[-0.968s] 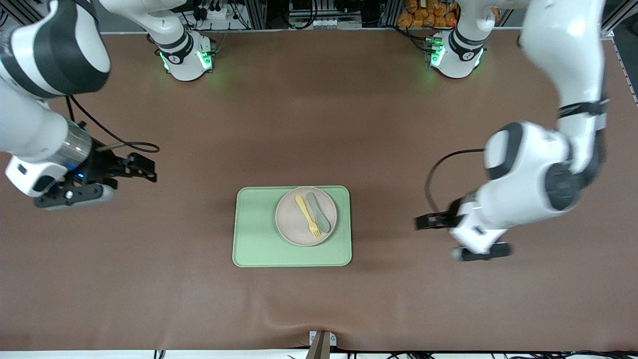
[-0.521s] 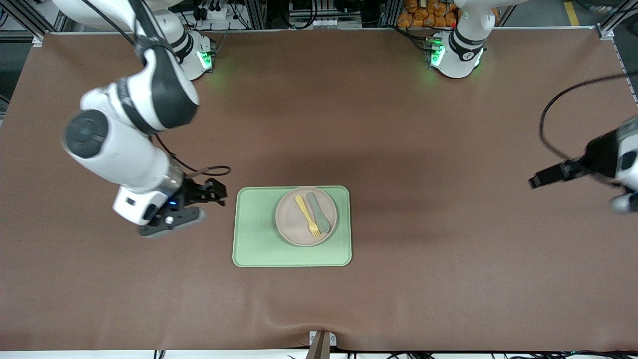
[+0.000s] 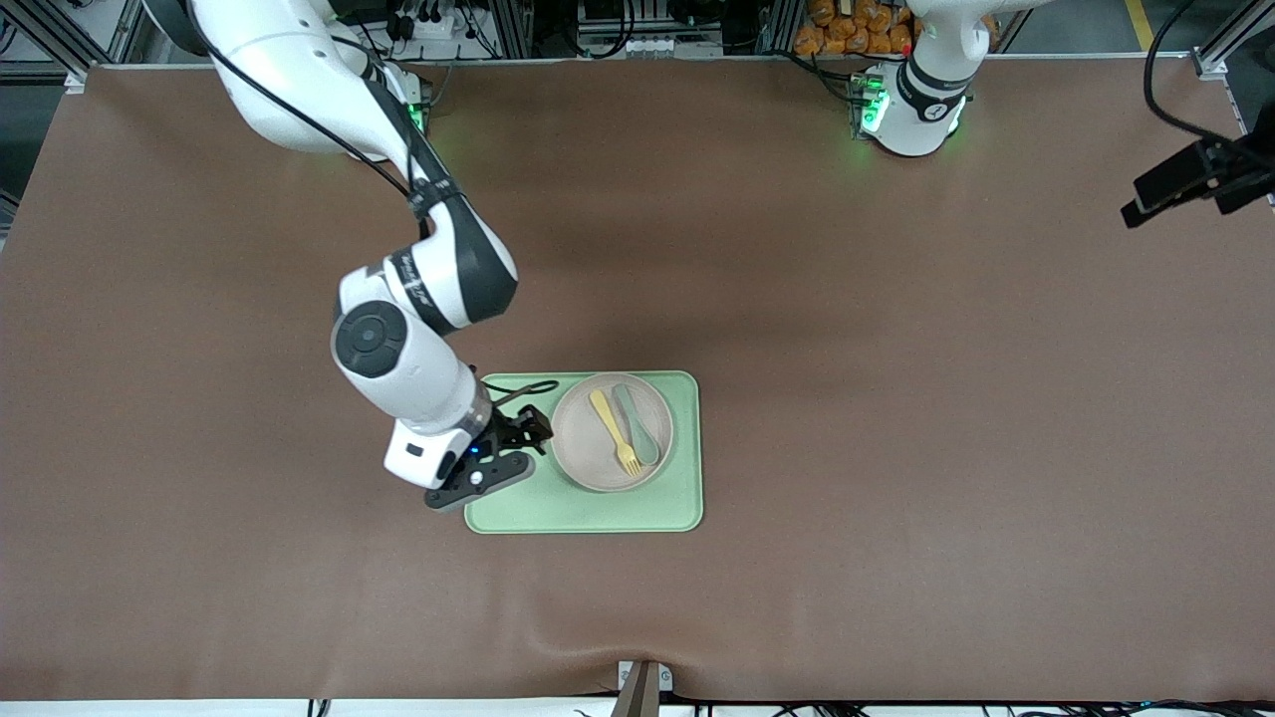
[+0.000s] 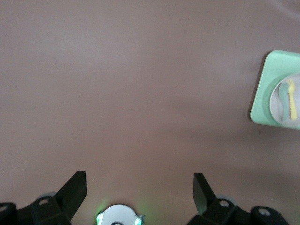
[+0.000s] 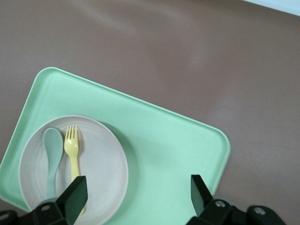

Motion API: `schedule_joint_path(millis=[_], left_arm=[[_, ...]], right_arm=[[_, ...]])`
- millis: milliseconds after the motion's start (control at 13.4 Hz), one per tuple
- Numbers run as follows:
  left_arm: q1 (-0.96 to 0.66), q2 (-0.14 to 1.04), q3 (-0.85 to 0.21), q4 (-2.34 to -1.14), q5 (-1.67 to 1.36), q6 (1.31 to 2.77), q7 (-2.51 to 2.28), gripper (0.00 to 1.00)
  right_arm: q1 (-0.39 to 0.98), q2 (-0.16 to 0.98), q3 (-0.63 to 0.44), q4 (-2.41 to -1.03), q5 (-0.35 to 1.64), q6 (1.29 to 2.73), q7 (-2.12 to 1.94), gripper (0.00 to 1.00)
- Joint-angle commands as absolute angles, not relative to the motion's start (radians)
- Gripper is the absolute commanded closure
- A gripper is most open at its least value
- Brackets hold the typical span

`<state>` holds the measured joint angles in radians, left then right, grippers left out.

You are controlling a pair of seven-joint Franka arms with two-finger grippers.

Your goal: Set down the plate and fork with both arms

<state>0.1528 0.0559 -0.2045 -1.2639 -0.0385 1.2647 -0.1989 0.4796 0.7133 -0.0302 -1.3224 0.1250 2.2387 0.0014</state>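
Tray (image 3: pixel 518 498) holds plate (image 3: pixel 598 468), w/ fork (image 3: pixel 614 430) + spoon (image 3: pixel 637 425) on it. Your right gripper (image 3: pixel 533 430) hangs over tray beside plate rim, fingers spread, prob. lined up to grab. Left gripper (image 3: pixel 1131 214), spread wide, waits over table's left-arm end.

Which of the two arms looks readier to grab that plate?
The right: the right gripper hangs open over the tray beside the plate. The left gripper, open too, is off at the table's edge.
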Motion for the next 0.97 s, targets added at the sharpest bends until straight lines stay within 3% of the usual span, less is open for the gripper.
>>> schedule_joint_path(millis=[0,298,447,521,670,894], left_arm=[[0.175,-0.015,-0.210,-1.307,-0.021,1.214,-0.097,0.00],[0.255,-0.072,-0.193,-1.361,-0.031,1.178,0.096,0.00],[0.203,-0.068,-0.175,-1.358,-0.023,1.167,0.089,0.00],[0.119,-0.066,-0.097,-1.359,-0.020,1.167,0.087,0.00],[-0.091,-0.069,0.114,-1.358,-0.008,1.167,0.086,0.00],[-0.106,-0.069,0.121,-1.359,-0.008,1.164,0.080,0.00]], right_arm=[[0.515,0.776,-0.040,-1.269,0.143,2.261,0.032,0.17],[0.577,0.836,-0.043,-1.266,0.137,2.331,0.063,0.21],[0.613,0.868,-0.049,-1.266,0.126,2.376,0.074,0.24],[0.629,0.883,-0.049,-1.266,0.111,2.382,0.074,0.31],[0.640,0.896,-0.049,-1.267,0.098,2.385,0.081,0.34],[0.650,0.917,-0.049,-1.269,0.081,2.385,0.086,0.34]])
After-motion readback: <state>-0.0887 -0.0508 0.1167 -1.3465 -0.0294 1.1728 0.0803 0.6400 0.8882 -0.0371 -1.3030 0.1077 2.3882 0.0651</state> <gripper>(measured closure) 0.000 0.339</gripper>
